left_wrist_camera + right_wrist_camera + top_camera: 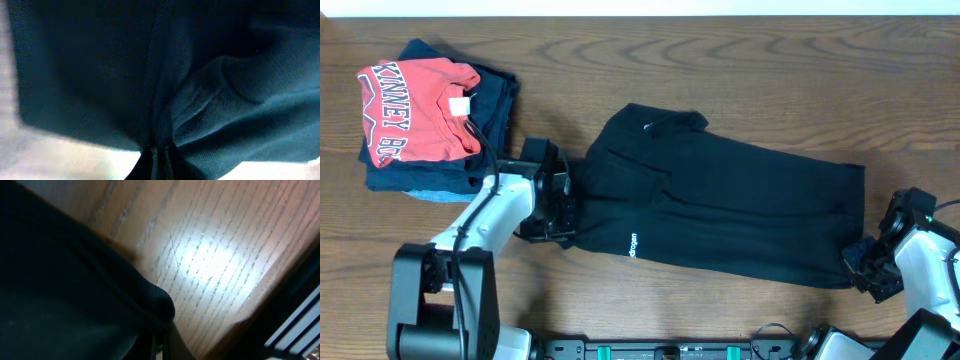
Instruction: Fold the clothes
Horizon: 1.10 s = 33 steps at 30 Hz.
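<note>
The black trouser-like garment [720,205] lies spread across the table's middle, with a tiny white logo [633,245] near its front edge. My left gripper [563,215] is at the garment's left end, shut on the black fabric [210,100], which fills the left wrist view. My right gripper [865,262] is at the garment's front right corner, shut on the hem [160,307], which bunches between the fingers [159,347] in the right wrist view.
A stack of folded clothes sits at the back left: a red T-shirt with white lettering [415,108] on top of navy [500,95] and light blue [435,193] garments. The wooden table [770,60] extends behind the garment. The table's front edge [260,305] runs close to my right gripper.
</note>
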Motion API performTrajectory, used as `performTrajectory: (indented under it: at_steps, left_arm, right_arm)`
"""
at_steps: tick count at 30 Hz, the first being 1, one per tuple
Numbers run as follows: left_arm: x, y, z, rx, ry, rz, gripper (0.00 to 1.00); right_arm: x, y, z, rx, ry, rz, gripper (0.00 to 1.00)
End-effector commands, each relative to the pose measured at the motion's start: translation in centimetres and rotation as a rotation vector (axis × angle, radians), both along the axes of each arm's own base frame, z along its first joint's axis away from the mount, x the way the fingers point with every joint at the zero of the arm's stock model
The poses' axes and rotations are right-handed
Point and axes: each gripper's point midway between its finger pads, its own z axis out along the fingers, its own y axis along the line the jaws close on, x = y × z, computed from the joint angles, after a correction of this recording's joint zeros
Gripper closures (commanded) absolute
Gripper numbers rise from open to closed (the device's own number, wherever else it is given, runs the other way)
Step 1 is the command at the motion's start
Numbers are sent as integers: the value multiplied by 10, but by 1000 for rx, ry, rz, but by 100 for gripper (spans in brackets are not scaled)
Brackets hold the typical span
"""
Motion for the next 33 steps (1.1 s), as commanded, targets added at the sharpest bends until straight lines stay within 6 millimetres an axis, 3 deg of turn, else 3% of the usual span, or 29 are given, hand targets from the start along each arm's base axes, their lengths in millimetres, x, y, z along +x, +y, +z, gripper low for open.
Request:
performTrajectory:
  at_steps: [1,6,14,19,21,28,33]
  left_arm:
    - [21,21,26,95,-96,-7,94]
    - [18,27,36,119,-112,4,94]
    - [-3,29,36,127,-24,2,94]
    - [-6,29,36,128,-10,17,62]
    - [-5,27,36,115,-13,22,55]
    - [10,-4,35,-38,-81,10,53]
    - [-1,-12,19,-36,-63,-28,53]
  right_arm:
    - [3,-10,4,-32,-6,0,99]
    - [6,-12,4,-41,-9,37,99]
    - [5,-12,4,-38,-6,44,99]
    - [5,-12,4,-37,-6,43,91]
    - [5,-12,4,-37,-6,43,86]
    - [6,-10,3,-27,-14,43,80]
    - [7,-9,3,-18,-19,42,81]
